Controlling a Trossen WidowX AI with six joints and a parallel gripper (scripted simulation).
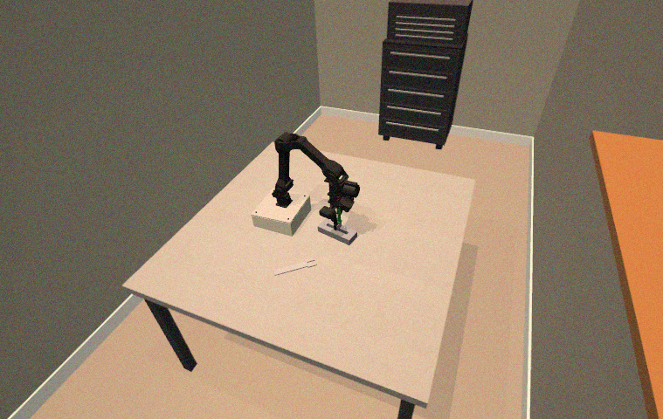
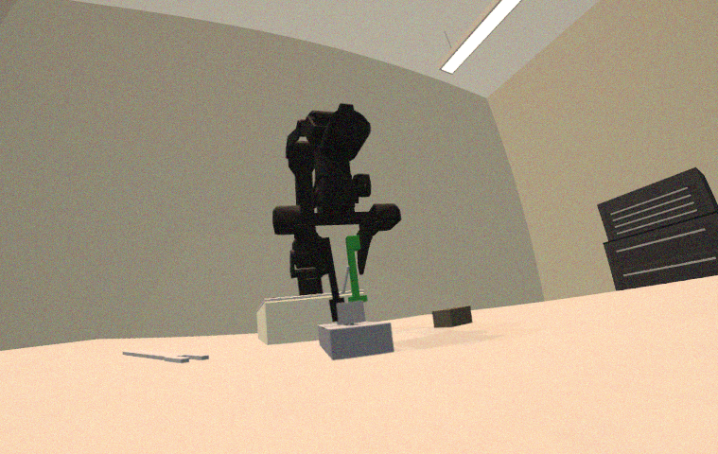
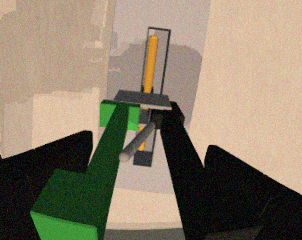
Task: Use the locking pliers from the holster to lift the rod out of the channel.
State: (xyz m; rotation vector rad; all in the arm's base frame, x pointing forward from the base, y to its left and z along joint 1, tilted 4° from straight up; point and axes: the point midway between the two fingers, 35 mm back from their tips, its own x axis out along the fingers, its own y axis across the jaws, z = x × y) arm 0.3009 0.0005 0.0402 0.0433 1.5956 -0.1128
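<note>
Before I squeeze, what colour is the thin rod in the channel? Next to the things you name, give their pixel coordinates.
Yellow-orange [image 3: 151,62]; the wrist view shows it best.

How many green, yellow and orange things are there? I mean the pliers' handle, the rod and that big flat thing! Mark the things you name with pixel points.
Green: 1, the pliers' green handle [image 1: 339,216] [image 2: 353,272] [image 3: 108,150]
Yellow: 1, the rod [image 3: 151,62]
Orange: 1, the big flat thing [image 1: 657,207]
Total: 3
</note>
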